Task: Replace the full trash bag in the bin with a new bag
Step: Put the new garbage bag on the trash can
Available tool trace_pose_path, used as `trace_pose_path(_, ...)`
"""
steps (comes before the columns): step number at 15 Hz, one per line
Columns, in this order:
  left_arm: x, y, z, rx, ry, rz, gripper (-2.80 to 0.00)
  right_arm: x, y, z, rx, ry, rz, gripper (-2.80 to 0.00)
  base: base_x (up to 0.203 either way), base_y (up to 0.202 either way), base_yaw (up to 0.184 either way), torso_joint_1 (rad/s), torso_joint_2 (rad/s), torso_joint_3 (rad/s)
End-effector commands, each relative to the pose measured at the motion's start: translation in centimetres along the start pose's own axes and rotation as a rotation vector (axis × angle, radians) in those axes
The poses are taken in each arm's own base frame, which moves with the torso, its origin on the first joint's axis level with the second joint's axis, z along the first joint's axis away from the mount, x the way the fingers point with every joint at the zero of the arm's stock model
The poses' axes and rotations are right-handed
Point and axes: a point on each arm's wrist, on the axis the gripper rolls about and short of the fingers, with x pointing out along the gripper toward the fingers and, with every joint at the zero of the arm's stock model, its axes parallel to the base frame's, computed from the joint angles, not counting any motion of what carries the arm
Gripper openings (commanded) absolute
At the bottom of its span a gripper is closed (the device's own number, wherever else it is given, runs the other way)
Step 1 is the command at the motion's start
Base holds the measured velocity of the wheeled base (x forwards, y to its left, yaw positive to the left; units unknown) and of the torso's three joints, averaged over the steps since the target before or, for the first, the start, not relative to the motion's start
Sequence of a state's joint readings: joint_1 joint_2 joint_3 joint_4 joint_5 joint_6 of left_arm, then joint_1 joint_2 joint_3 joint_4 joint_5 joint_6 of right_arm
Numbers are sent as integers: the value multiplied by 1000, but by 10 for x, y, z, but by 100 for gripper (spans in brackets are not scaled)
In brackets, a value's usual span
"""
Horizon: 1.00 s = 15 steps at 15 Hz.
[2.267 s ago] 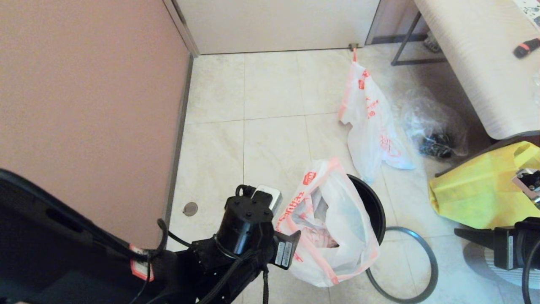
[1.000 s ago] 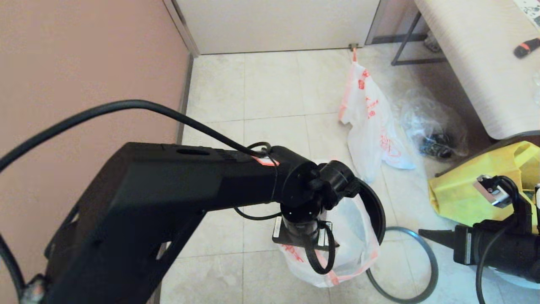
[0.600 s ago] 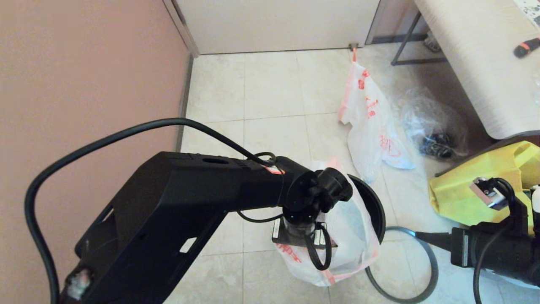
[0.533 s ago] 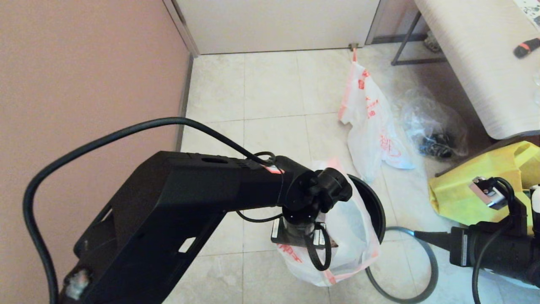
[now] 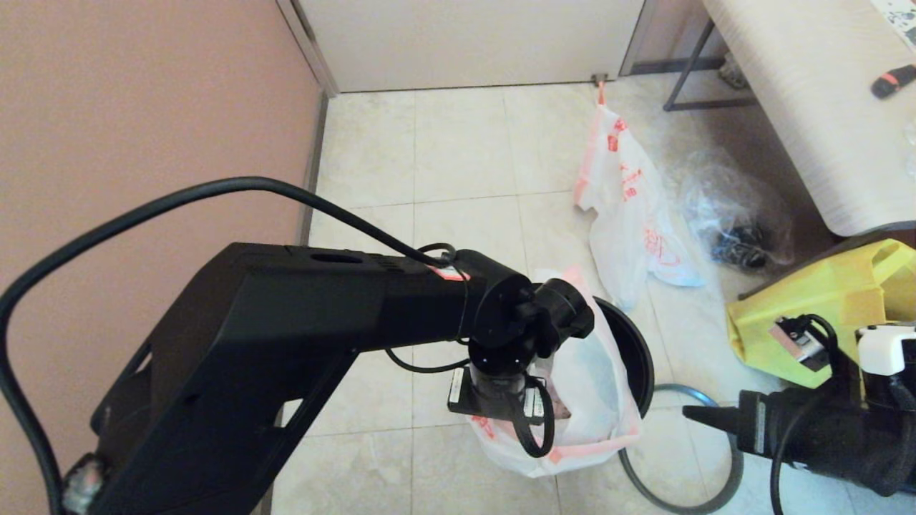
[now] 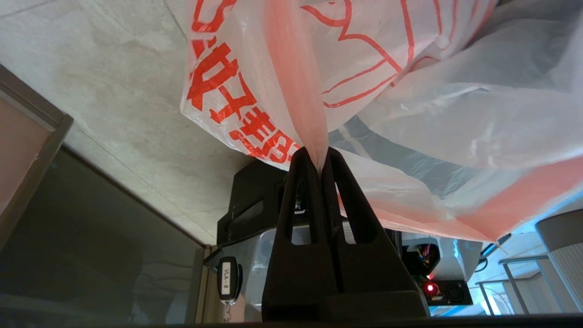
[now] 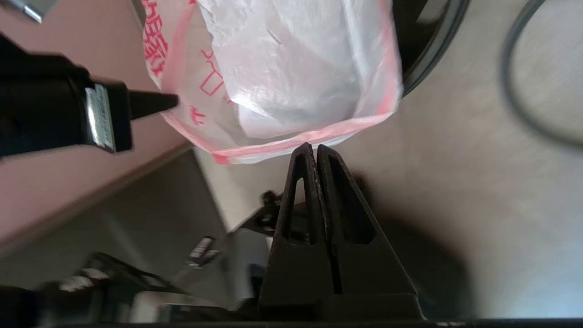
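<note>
The full trash bag, white with an orange hem, a red line drawing and Chinese characters, sits open in the black bin. My left gripper is shut on the bag's orange hem on the side away from the bin; it also shows in the right wrist view, left gripper. My right gripper is shut and holds nothing, its tips just short of the near hem. The grey hoop lies on the floor beside the bin. The new bag lies further back.
A clear plastic bag lies right of the new bag. A yellow tote sits at the right, under a light table. A pink wall bounds the left side, a door the far end.
My left arm moved down a little and its open gripper shut on the hem. My right arm slid left, bringing its shut tips close to the bag.
</note>
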<state>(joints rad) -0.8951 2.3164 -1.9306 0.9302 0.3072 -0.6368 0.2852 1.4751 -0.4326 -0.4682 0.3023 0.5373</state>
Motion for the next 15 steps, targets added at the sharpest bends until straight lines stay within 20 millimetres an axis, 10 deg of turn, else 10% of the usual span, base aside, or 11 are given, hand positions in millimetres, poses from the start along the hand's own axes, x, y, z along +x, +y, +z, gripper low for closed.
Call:
trace_pose_path(1, 4, -1, -1, -1, 9, 9, -280, 18, -3, -6, 67, 63, -15, -280, 0, 0, 0, 0, 0, 0)
trace_pose_path(6, -13, 2, 1, -11, -20, -19, -280, 55, 4, -21, 105, 140, -83, -280, 0, 0, 0, 0, 0, 0)
trace_pose_path(7, -15, 3, 1, -10, -23, -21, -280, 58, 3, -25, 105, 145, -109, 0, 0, 0, 0, 0, 0, 0)
trace_pose_path(15, -24, -7, -8, 0, -34, -40, -280, 86, -11, -38, 162, 247, -199, 0, 0, 0, 0, 0, 0, 0)
